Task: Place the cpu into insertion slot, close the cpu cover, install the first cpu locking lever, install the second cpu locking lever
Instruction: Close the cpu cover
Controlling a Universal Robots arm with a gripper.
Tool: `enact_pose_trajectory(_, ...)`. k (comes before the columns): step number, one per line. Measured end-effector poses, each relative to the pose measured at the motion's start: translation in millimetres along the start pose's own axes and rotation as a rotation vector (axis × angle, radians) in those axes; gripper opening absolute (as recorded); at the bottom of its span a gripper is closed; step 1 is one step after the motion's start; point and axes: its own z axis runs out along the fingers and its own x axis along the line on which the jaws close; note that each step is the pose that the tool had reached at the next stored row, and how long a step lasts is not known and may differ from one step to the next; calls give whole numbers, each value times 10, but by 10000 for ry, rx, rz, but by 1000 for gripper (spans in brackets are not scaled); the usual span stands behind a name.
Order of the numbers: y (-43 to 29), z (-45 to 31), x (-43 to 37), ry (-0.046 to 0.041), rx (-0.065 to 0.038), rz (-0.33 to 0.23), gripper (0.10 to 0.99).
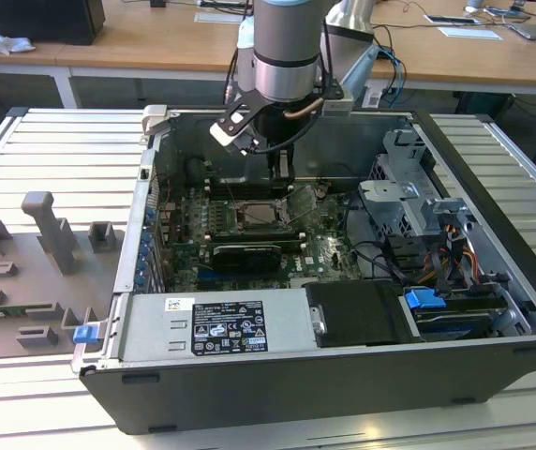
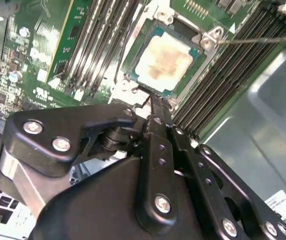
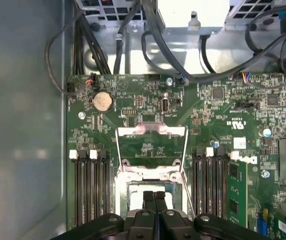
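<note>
Above the cpu (image 2: 163,59), seemingly light, stiff and fragile, best gripped by its edges, the end effector (image 3: 154,196) hangs pressed together.

The cpu (image 2: 163,60), a square chip with a pale, tan-stained metal top, lies flat in the insertion slot (image 2: 129,86); the cpu cover (image 3: 151,131), a thin silver frame, is swung open on its hinge, off the chip

A black label (image 1: 228,327) crowded with white print and a small white sticker (image 1: 179,305) sit on the grey power supply housing (image 1: 146,342) in the exterior view. White markings (image 3: 235,121) dot the green motherboard (image 3: 133,87) in the first wrist view. None of the wording is legible.
</note>
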Motion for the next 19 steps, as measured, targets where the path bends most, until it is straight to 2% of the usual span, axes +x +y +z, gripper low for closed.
enact_pose_trajectory(1, 0, -10, 0, 0, 0, 1, 106)
enact_pose_trajectory(4, 5, -102, 3, 1, 0, 1, 106)
enact_pose_trajectory(9, 45, -105, 3, 1, -1, 8, 106)
enact_pose_trajectory(11, 54, -148, 4, 1, 0, 7, 106)
enact_pose_trajectory(13, 145, -148, 6, 1, 0, 9, 106)
enact_pose_trajectory(17, 281, -139, 7, 1, -1, 10, 106)
enact_pose_trajectory(19, 386, -126, 9, 1, -1, 6, 106)
